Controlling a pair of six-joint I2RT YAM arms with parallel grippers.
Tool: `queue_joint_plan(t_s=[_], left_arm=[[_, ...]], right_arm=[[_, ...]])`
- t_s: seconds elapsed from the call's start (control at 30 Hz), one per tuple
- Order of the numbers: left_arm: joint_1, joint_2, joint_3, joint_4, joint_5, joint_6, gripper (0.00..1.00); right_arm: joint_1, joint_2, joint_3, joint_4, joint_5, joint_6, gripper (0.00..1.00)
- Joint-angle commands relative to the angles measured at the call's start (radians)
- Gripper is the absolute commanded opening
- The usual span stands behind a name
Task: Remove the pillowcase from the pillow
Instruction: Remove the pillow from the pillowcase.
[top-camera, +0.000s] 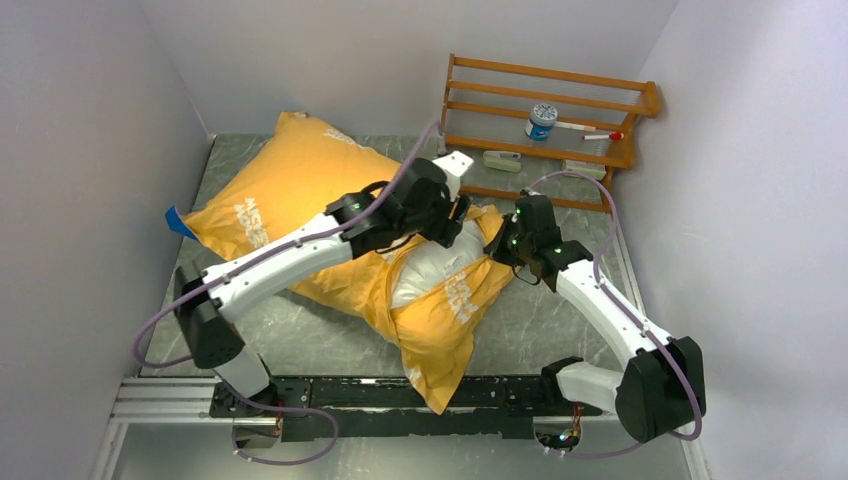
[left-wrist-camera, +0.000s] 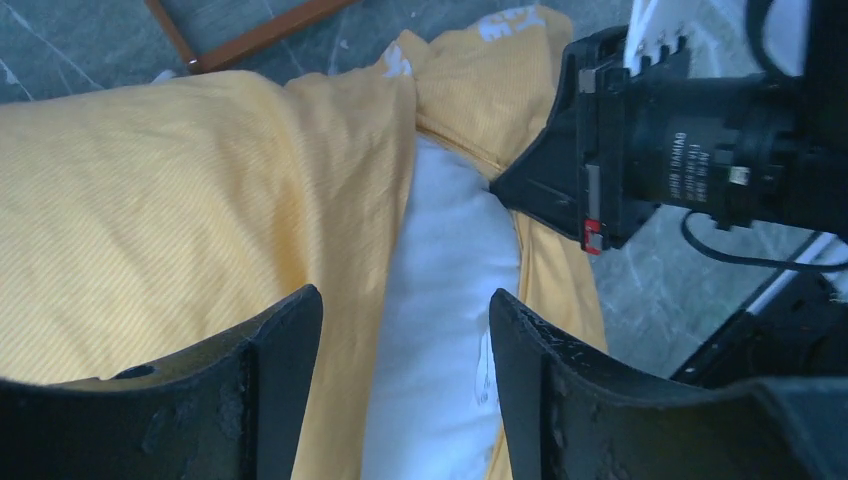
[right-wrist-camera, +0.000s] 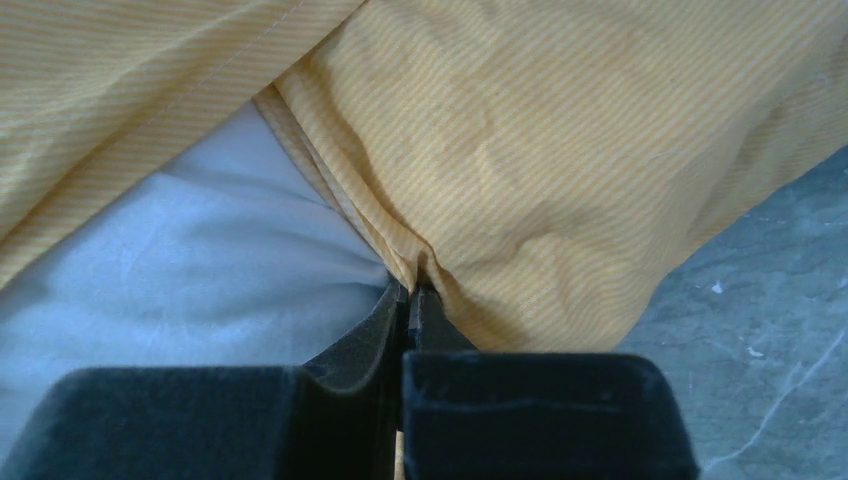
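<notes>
At the near edge of the grey marbled surface (top-camera: 560, 320), one limp corner of the pillowcase (top-camera: 300, 190) hangs over the rail between the two arm bases. Its orange-yellow face with white lettering is turned up. From there the case runs diagonally back and to the left, with a small flash of blue showing at its left edge. Just beyond the near corner, around the middle of the bundle, the mouth of the case gapes and the white pillow (top-camera: 435, 262) bulges out through it. The rest of the pillow is sheathed in fabric all the way to the far left corner. The right tool (right-wrist-camera: 410, 295) is closed, pinching a fold of the case's hem at the right side of that opening, right against the exposed stuffing. The left tool (left-wrist-camera: 405, 310) hangs over the bare white patch with its fingers spread apart and nothing between them. By this look the task is at an early stage: the opening is found and one edge is gripped, but the pillow has yet to be drawn out or the cover peeled back along its length. Farthest back on the right, a wooden rack (top-camera: 600, 80) leans against the wall.
</notes>
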Motion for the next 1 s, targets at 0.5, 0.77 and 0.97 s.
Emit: queue_joint_plan(t_s=[0.5, 0.77, 0.97], left_arm=[[-0.042, 0.215, 0.148, -0.059, -0.458, 0.143, 0.72], [-0.037, 0.356, 0.255, -0.140, -0.530, 0.212, 0.43], [0.004, 0.377, 0.281, -0.166, -0.600, 0.207, 0.05]], right_arm=[[-0.003, -0.071, -0.076, -0.078, -0.099, 0.047, 0.00], [-0.004, -0.101, -0.075, -0.112, -0.060, 0.059, 0.00], [-0.018, -0.147, -0.073, -0.218, 0.138, 0.117, 0.00]])
